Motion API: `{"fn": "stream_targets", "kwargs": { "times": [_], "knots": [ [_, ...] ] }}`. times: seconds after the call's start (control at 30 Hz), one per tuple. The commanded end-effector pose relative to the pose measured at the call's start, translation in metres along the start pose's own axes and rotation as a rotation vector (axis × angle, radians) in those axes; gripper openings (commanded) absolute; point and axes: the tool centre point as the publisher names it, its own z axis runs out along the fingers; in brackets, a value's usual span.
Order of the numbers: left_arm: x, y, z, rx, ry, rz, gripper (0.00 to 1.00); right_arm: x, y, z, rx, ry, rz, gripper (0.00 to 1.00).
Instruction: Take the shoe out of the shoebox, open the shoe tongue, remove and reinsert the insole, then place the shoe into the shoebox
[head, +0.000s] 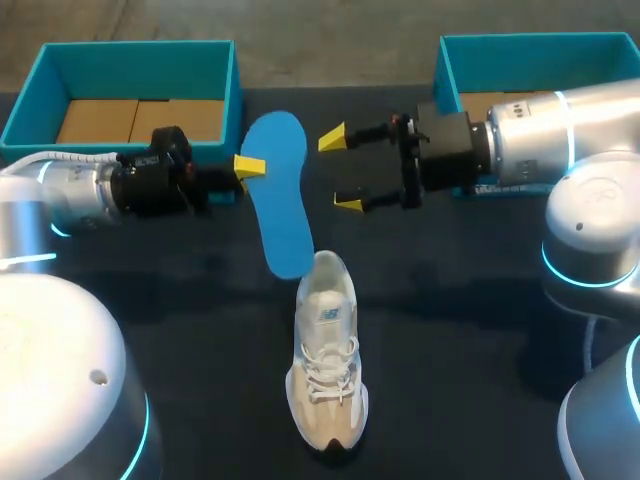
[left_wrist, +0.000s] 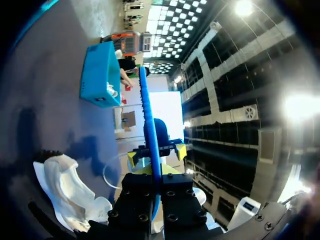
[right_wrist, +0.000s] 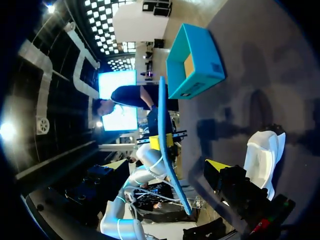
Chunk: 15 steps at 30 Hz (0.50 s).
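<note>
- The shoe's out! The white shoe (head: 326, 360) stands on the dark counter (head: 470, 330) in the lower middle of the head view, toe toward the bottom edge, well apart from both boxes.
- The insole's out too. The blue insole (head: 278, 190) hangs in the upper middle of the frame, and its lower end sits right at the shoe's heel opening. I cannot tell whether the two touch there.
- The left end effector (head: 250, 167) comes in from the left edge and is clamped on the insole's side edge. Its wrist view shows the insole edge-on, pinched between the two fingers, with the shoe off to one side below.
- The right end effector (head: 341, 170) comes in from the right edge, spread wide. One yellow tip sits higher in frame than the other, just beside the insole's far edge, and it grips nothing.
- There are two teal boxes. The left shoebox (head: 235, 95) is at upper left and the right shoebox (head: 447, 65) at upper right, both behind the arms, with no shoe showing in either.
- My read of the score: the shoe is out of the box and the insole is pulled, so both are done. The laces look crossed and I cannot tell how far the tongue is open.
- Left to do: slide the insole back into the shoe, then set the shoe into a shoebox. I put that at roughly the halfway mark.
</note>
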Motion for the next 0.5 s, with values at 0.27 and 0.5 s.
{"fn": "stream_targets", "kwargs": {
  "times": [0.27, 0.5],
  "knots": [
    [0.015, -0.017, -0.008, -0.119, -0.007, 0.46, 0.0, 0.0, 0.0, 0.002, -0.002, -0.002, 0.001, 1.0],
    [0.022, -0.013, -0.01, -0.122, -0.003, 0.781, 0.0, 0.0, 0.0, 0.002, -0.002, -0.002, 0.001, 1.0]
  ]
}}
